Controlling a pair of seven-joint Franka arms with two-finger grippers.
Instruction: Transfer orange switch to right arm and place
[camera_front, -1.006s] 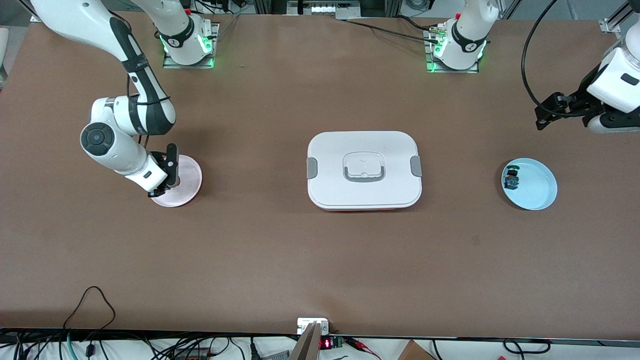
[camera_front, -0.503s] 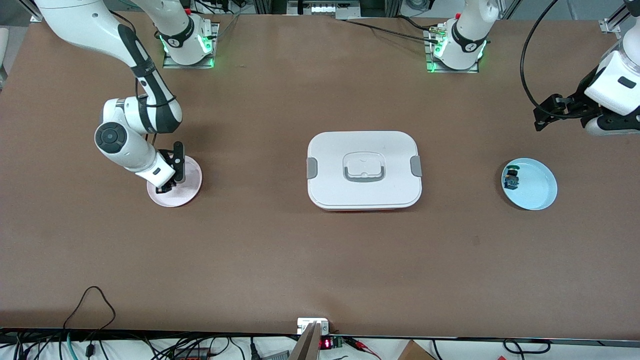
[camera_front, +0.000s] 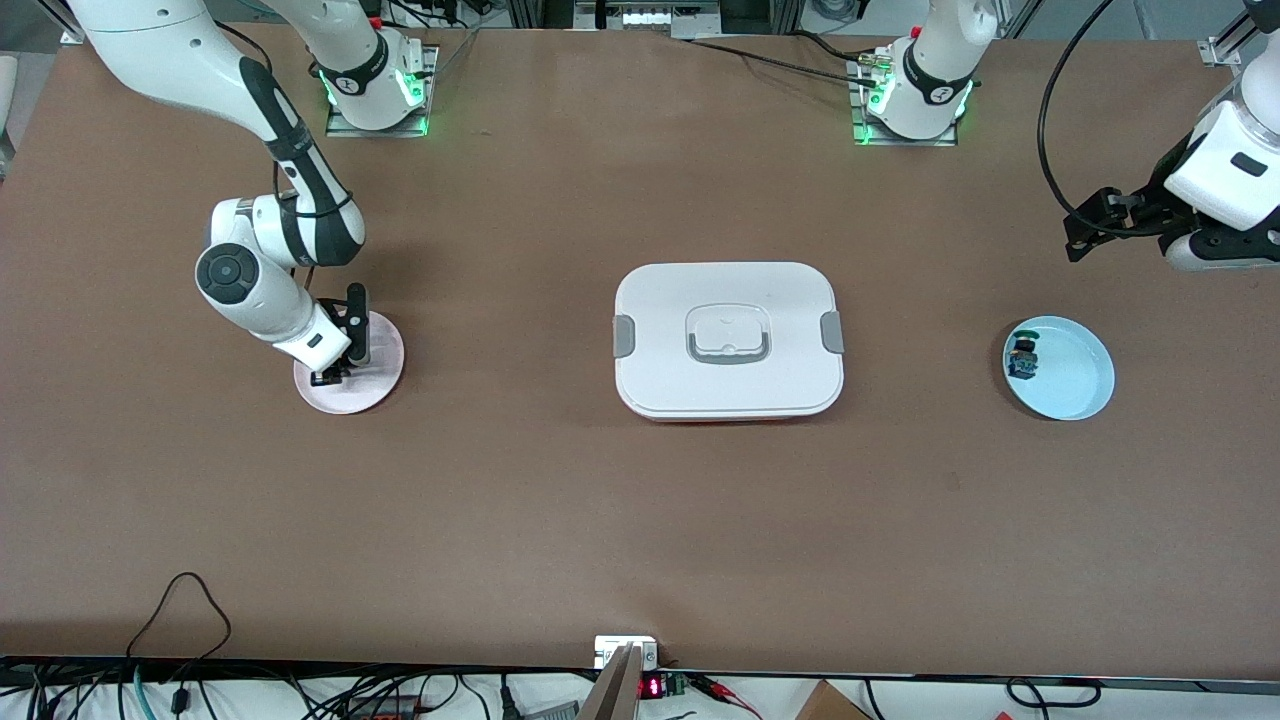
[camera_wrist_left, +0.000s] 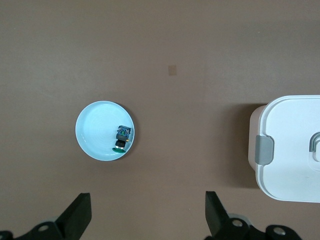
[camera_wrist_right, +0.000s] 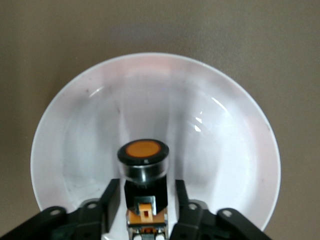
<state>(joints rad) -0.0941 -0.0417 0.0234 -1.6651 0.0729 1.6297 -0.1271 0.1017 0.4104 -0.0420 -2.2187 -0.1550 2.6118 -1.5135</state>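
Brown tabletop (camera_front: 560, 520), broad and bare along the edge nearest the front camera. At centre sits a white rectangular lidded container with grey side clips (camera_front: 728, 340), well apart from both plates, with open lanes on either side.

Toward the right arm's end lies a round pale-pink plate (camera_front: 385, 350). The right gripper (camera_front: 335, 375) is down inside it, within the rim. Its jaws are parted a little, one finger on each side of the black body of the orange switch (camera_wrist_right: 143, 152). The switch is on the plate, cap pointing away from the wrist.

Toward the left arm's end, a round light-blue plate (camera_front: 1085, 375) holds a small green-and-blue switch (camera_front: 1022, 358) against its rim. The left gripper (camera_front: 1085, 225) waits, raised over bare table near that end's edge, jaws spread wide and holding nothing.
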